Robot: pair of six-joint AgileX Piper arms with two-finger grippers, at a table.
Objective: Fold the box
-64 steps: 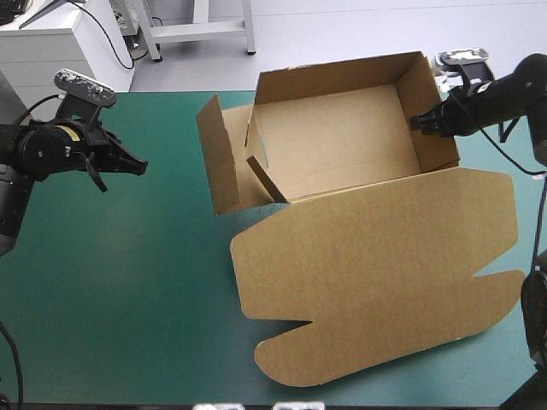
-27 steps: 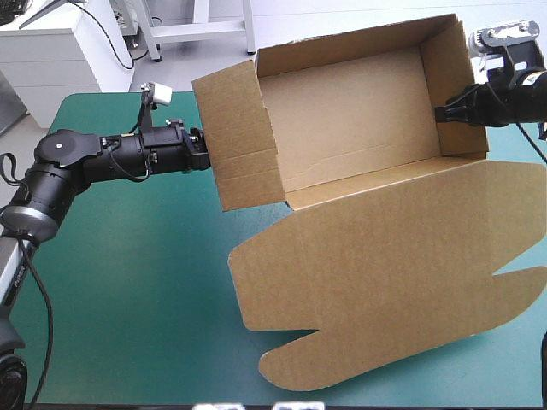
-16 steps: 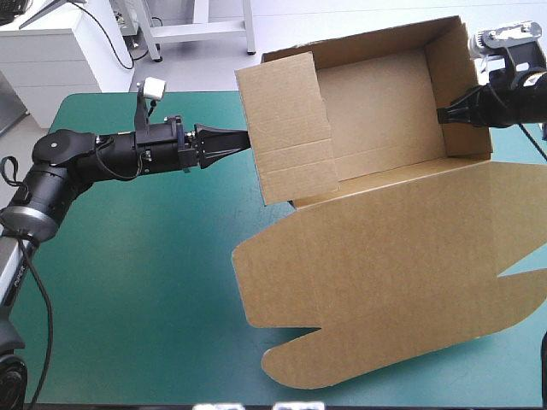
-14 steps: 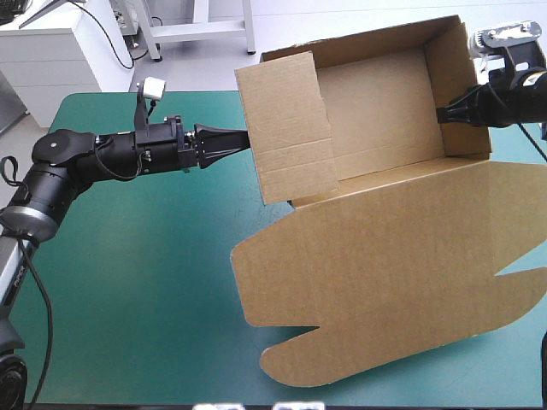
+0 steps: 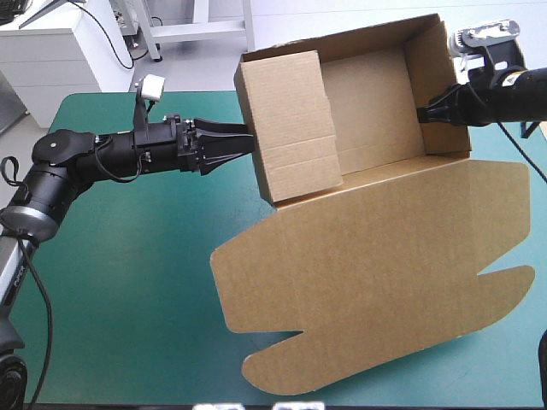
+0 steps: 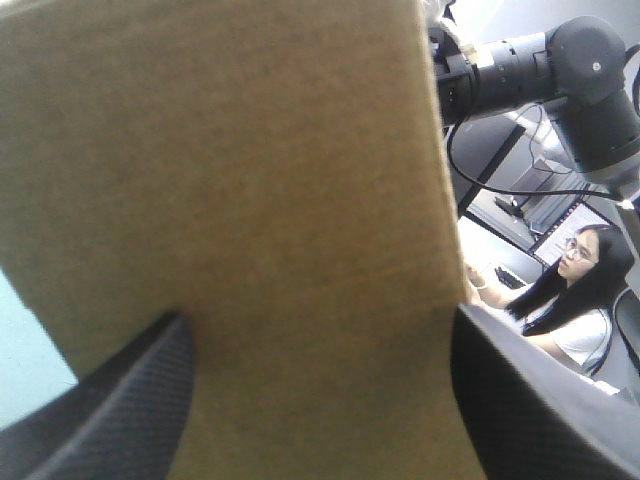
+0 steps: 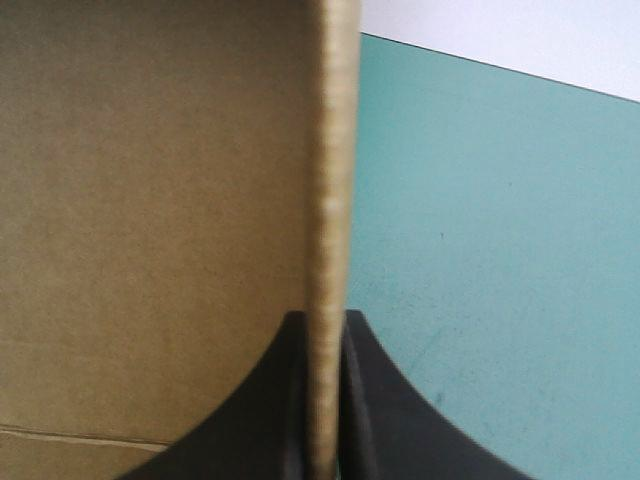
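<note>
One brown cardboard box [image 5: 367, 256], upper centre; black left end effector [image 5: 246, 138] spread beside it, right end effector [image 5: 420, 116] pinching its wall.

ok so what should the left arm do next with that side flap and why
Probably push the side flap inward and down into the box. The left gripper is open and set against the flap's outer face, and the flap stands raised, not yet tucked. The right gripper is shut on the far wall, bracing it.
</note>
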